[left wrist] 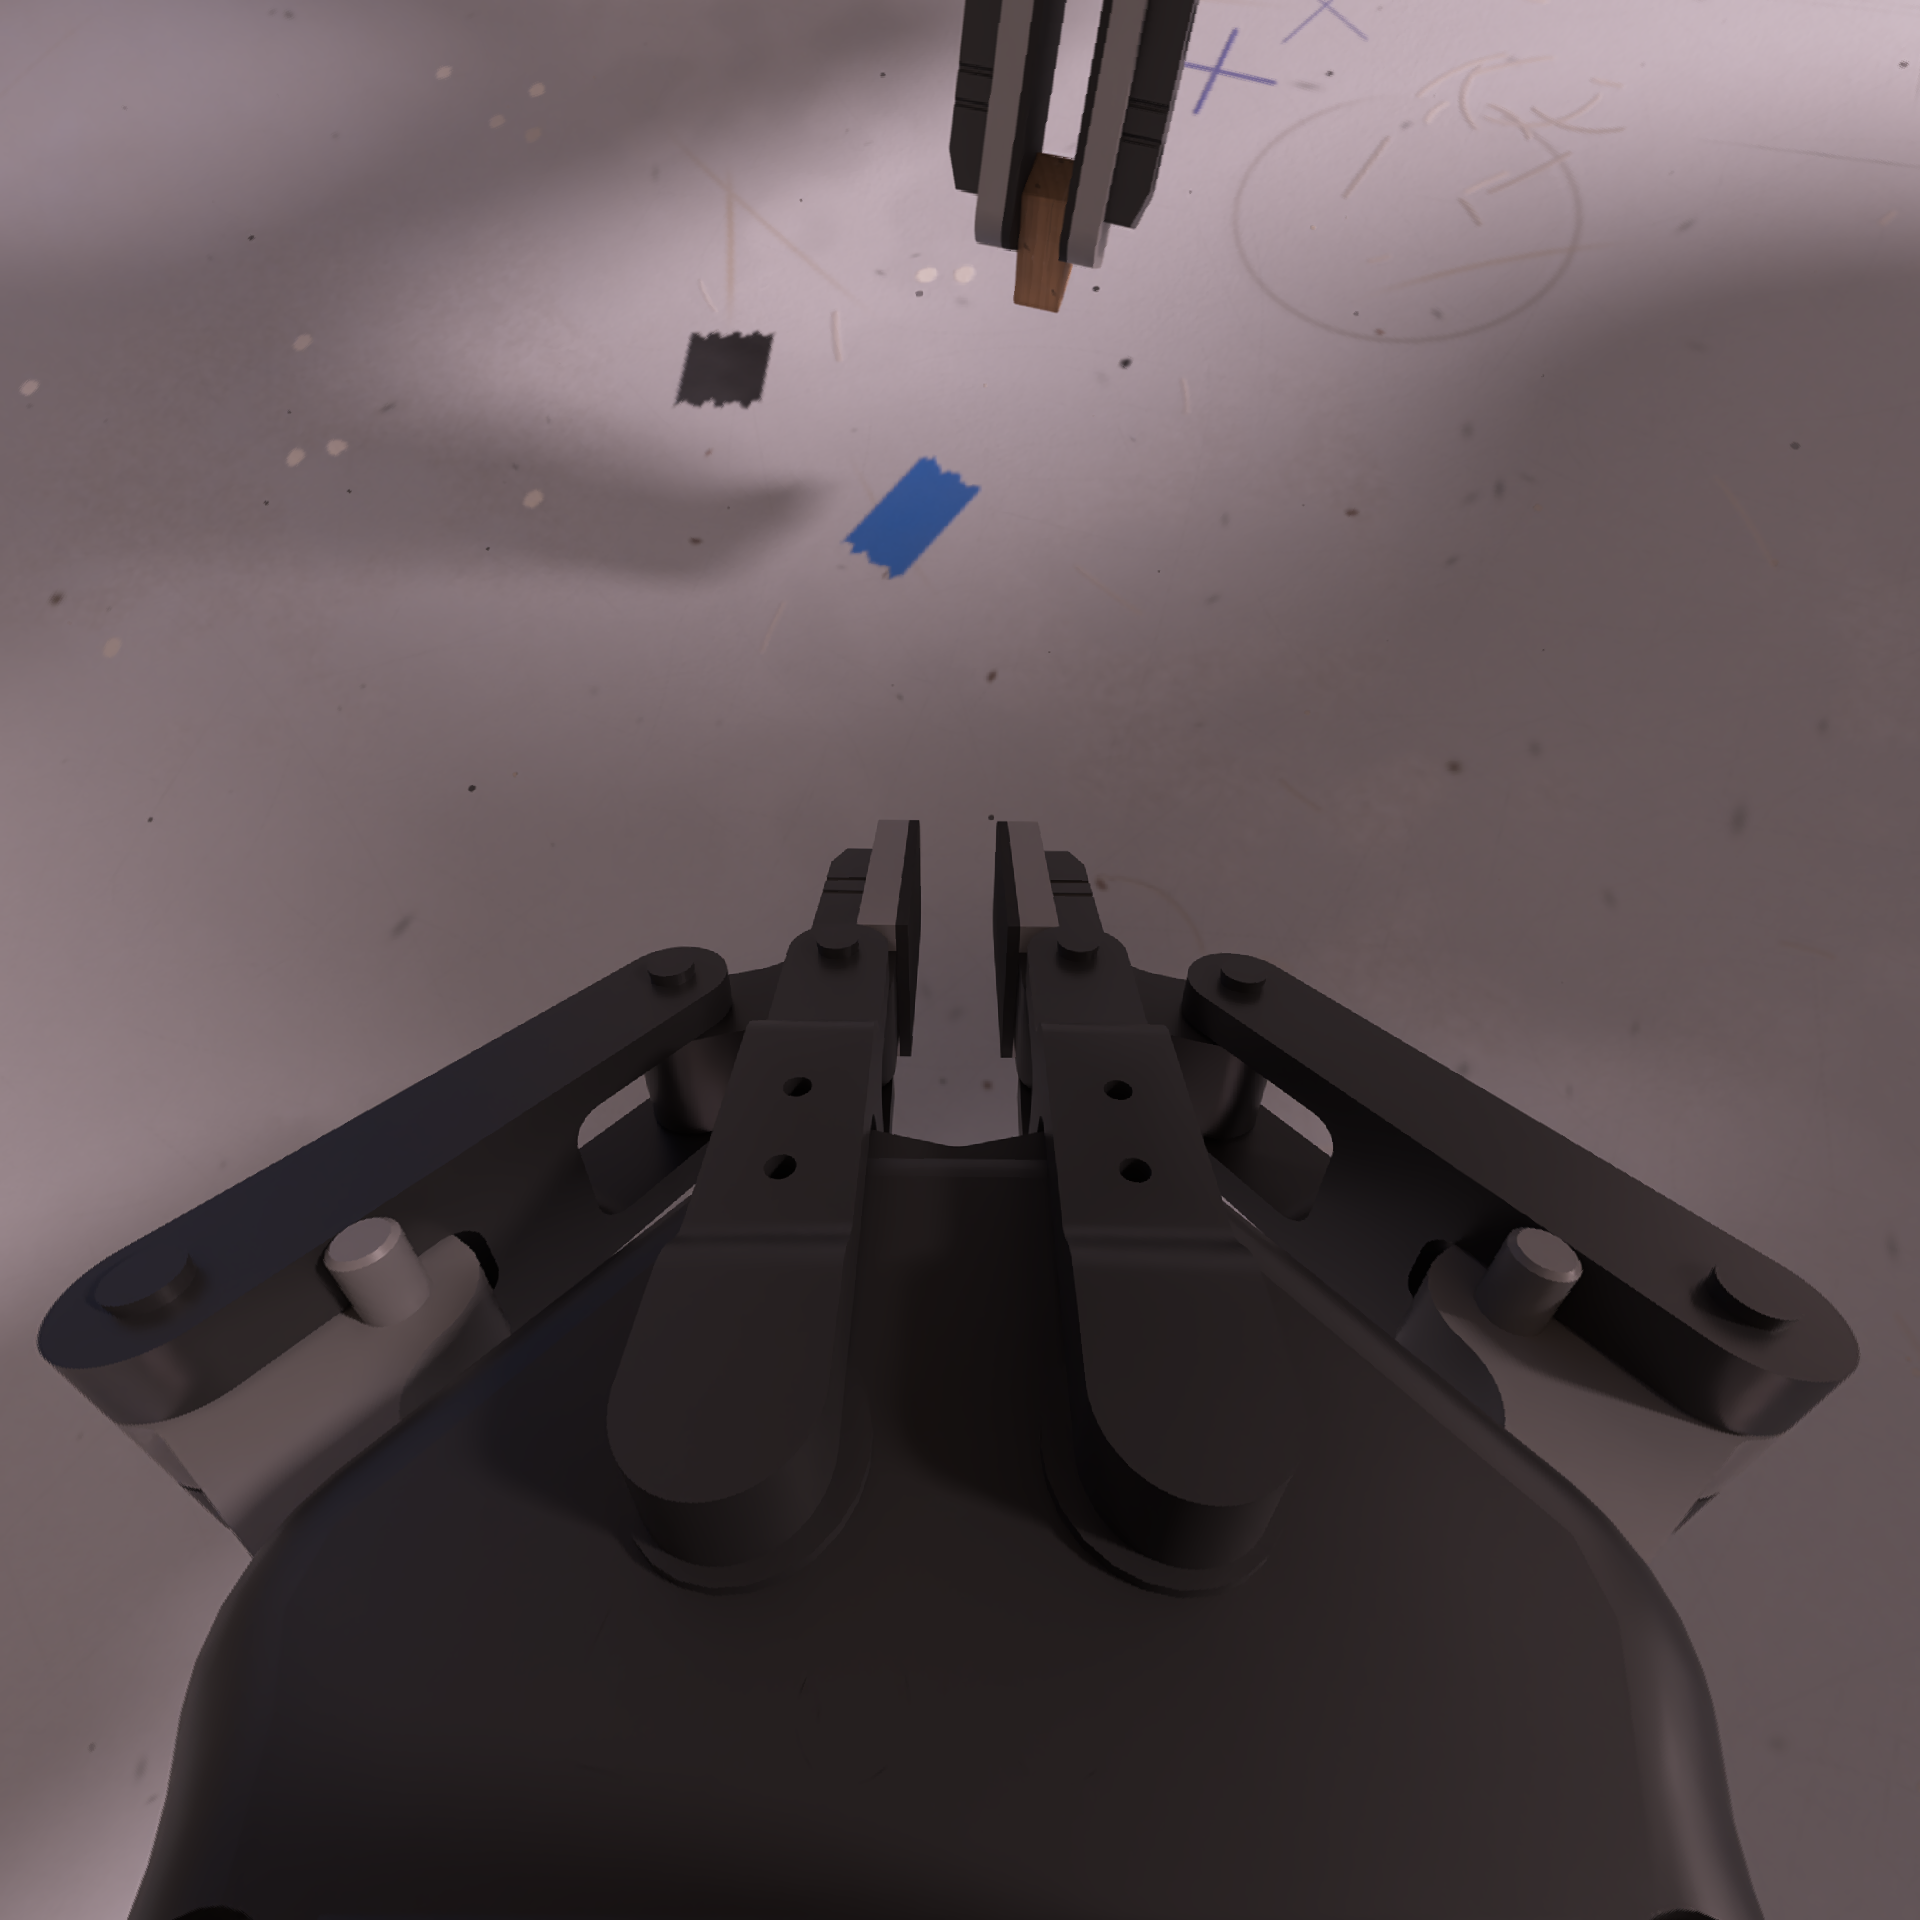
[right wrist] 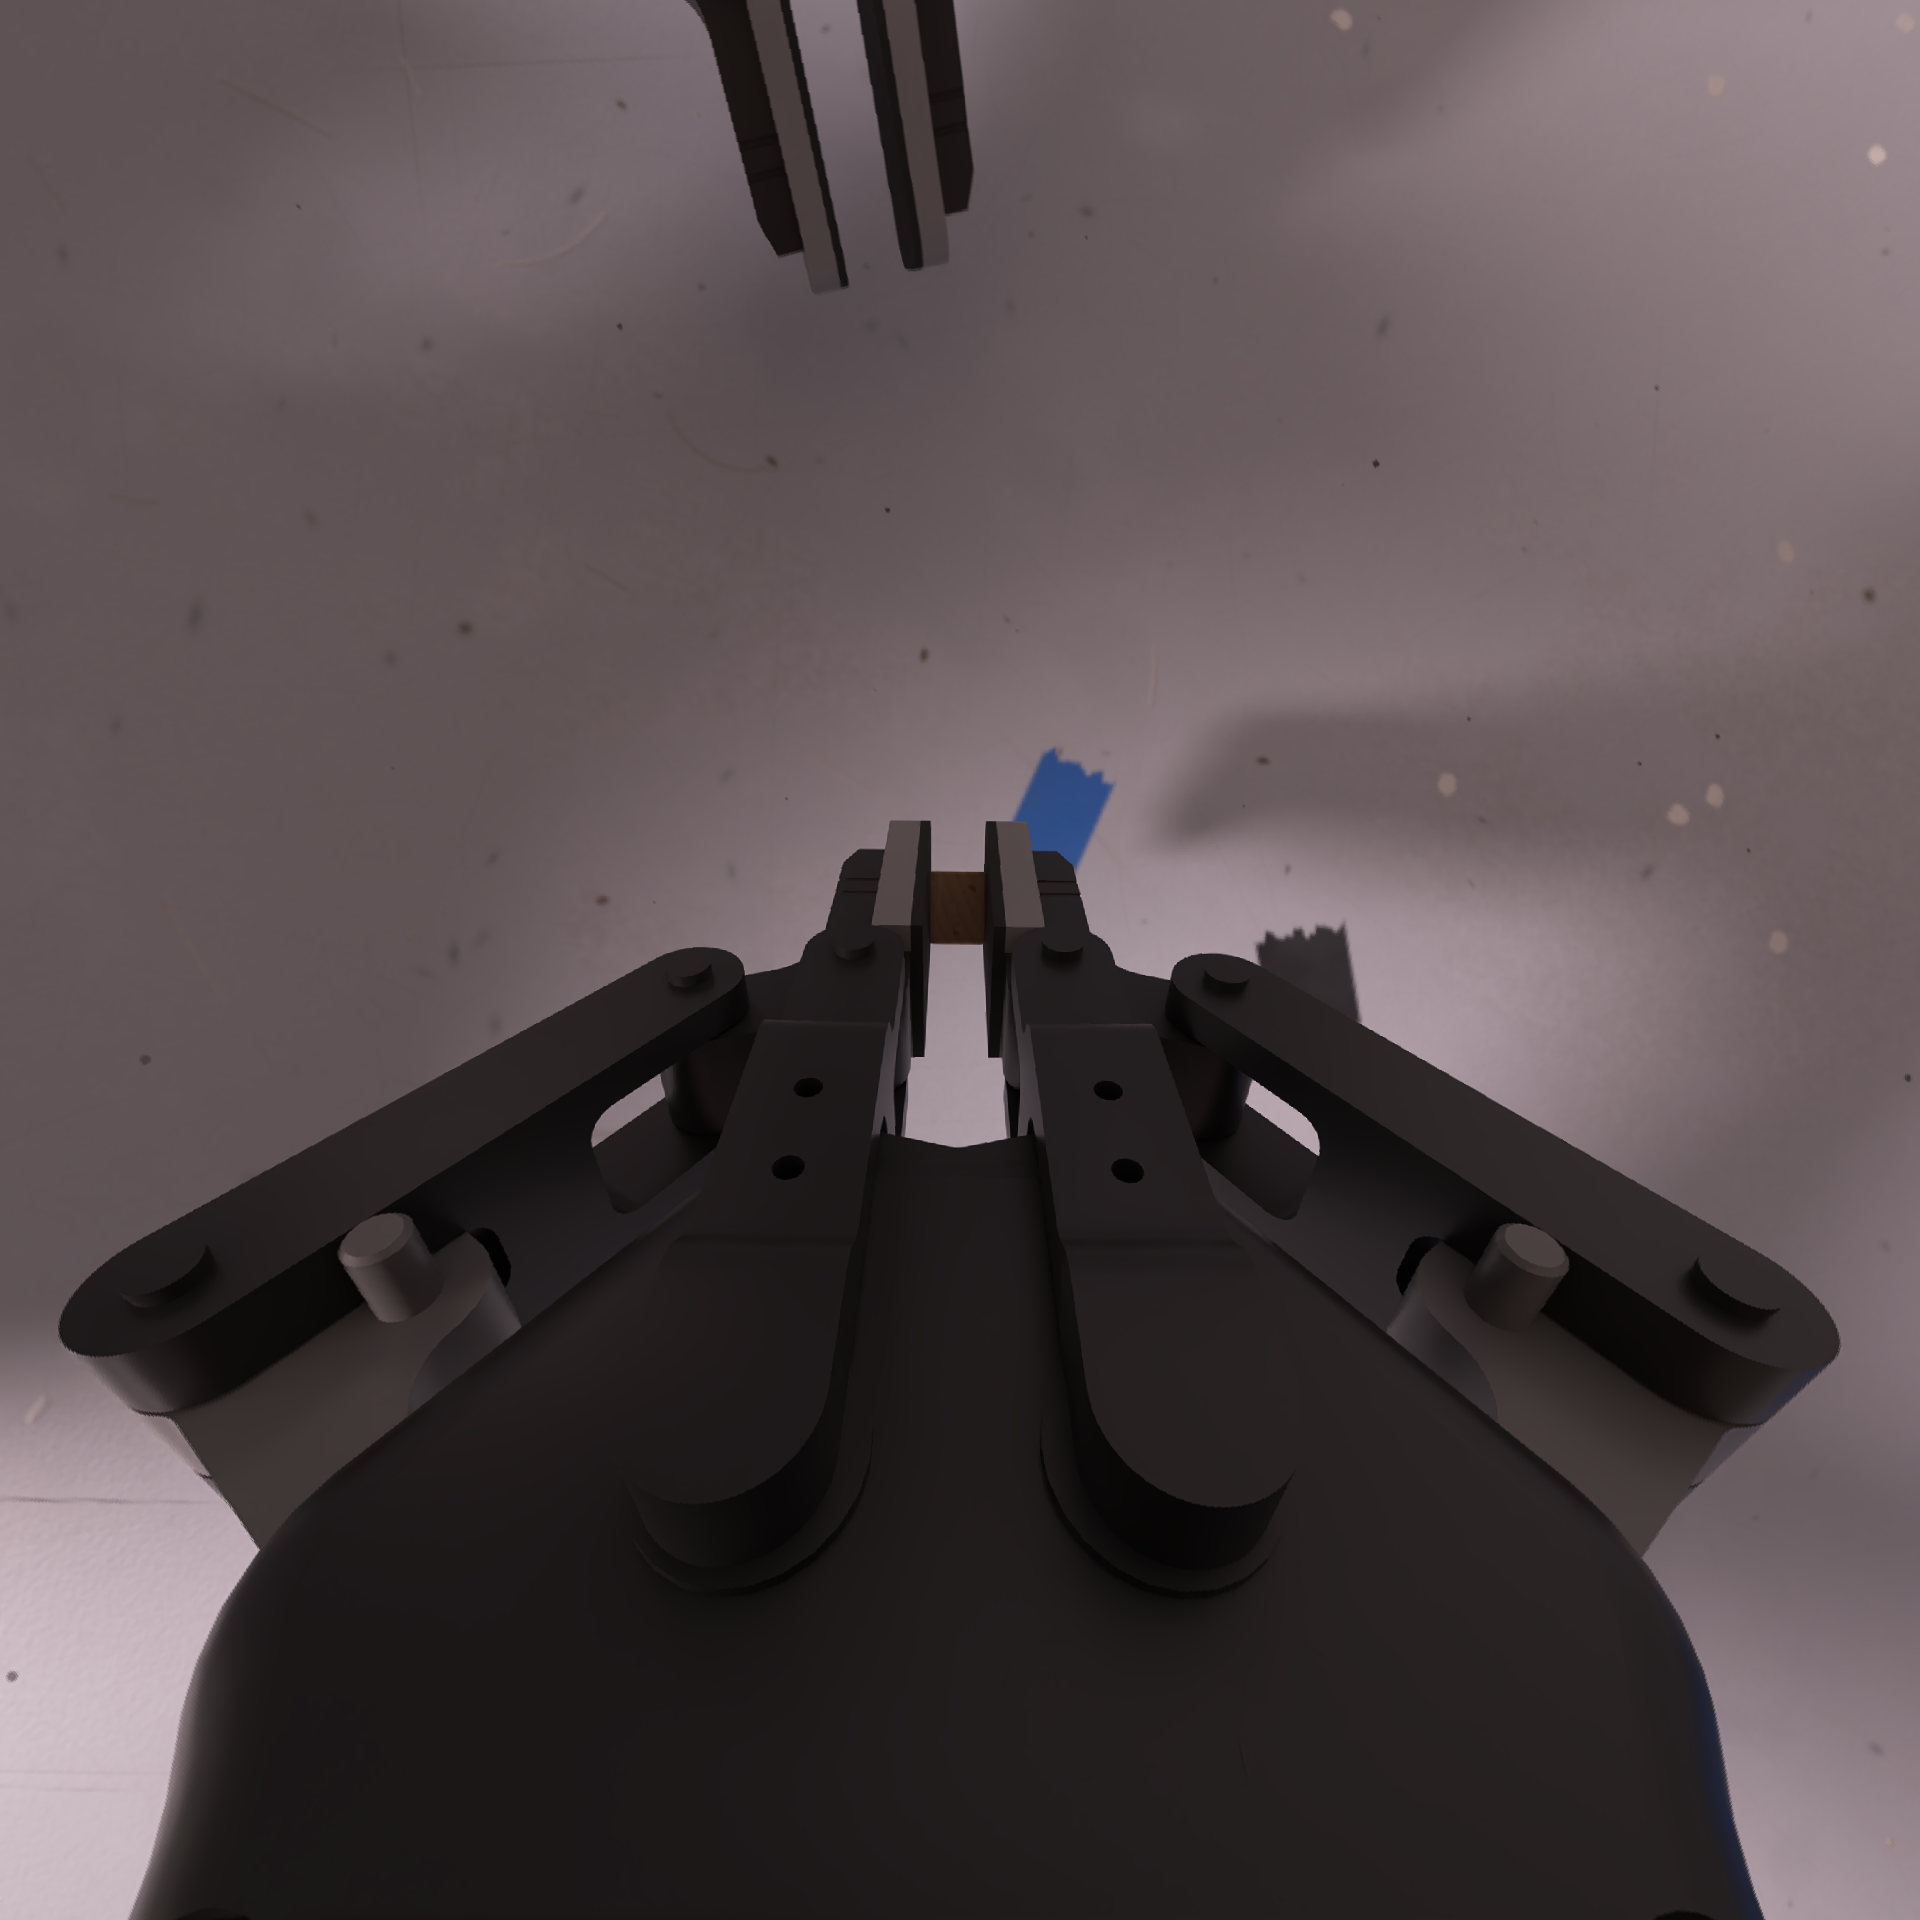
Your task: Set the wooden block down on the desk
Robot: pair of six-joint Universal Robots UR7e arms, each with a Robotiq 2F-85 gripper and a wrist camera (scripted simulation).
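The wooden block [right wrist: 957, 907] is a small brown stick clamped between the pads of my right gripper [right wrist: 957, 831], which is shut on it. In the left wrist view the right gripper [left wrist: 1044, 244] hangs at the top and the block [left wrist: 1042, 278] sticks out below its fingertips, above the pale desk [left wrist: 1351, 623]. My left gripper [left wrist: 957, 831] has its jaws a narrow gap apart with nothing between them. It also shows at the top of the right wrist view [right wrist: 878, 265], empty and apart from the block.
A blue tape patch [left wrist: 912, 516] and a black tape patch [left wrist: 724, 369] lie flat on the desk between the grippers; both show in the right wrist view too, blue [right wrist: 1065, 805] and black [right wrist: 1307, 966]. Blue pen crosses [left wrist: 1226, 73] and a scratched circle [left wrist: 1408, 218] mark the far desk.
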